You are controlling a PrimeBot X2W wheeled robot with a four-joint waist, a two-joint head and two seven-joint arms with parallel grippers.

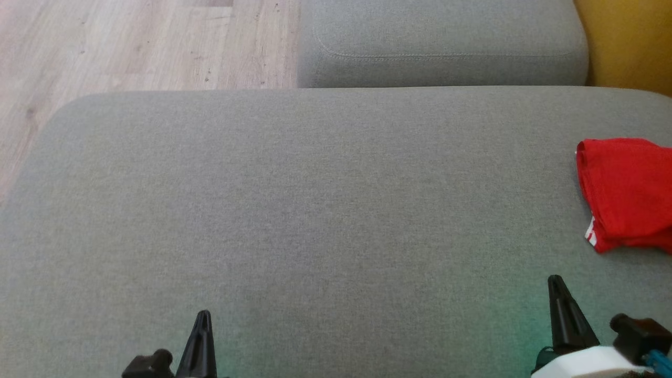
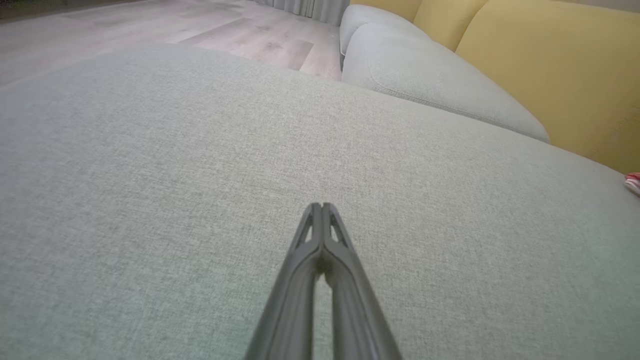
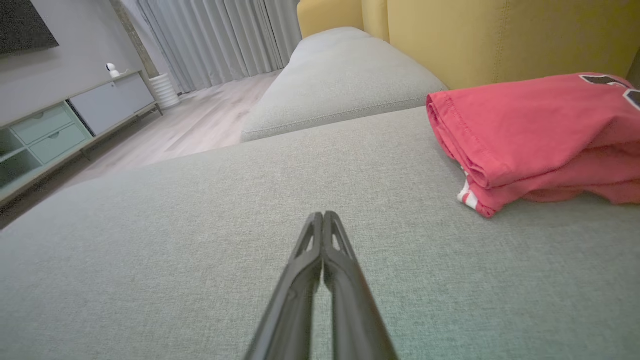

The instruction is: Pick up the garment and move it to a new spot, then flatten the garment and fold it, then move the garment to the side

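Observation:
A red garment [image 1: 625, 191] lies folded at the right edge of the grey sofa seat [image 1: 315, 210]; in the right wrist view the garment [image 3: 535, 135] shows a white-striped hem and a dark print. A sliver of it [image 2: 633, 182] peeks in at the far right of the left wrist view. My left gripper [image 1: 203, 315] hovers low near the front left, shut and empty, its tips [image 2: 321, 206] pressed together. My right gripper [image 1: 555, 280] sits front right, just short of the garment, also shut on nothing [image 3: 323, 216].
A second grey cushion [image 1: 441, 47] lies beyond the seat, with yellow backrests [image 3: 500, 35] to the right. Wooden floor [image 1: 131, 47] runs past the seat's left and far edges. A low cabinet [image 3: 65, 125] and curtains stand across the room.

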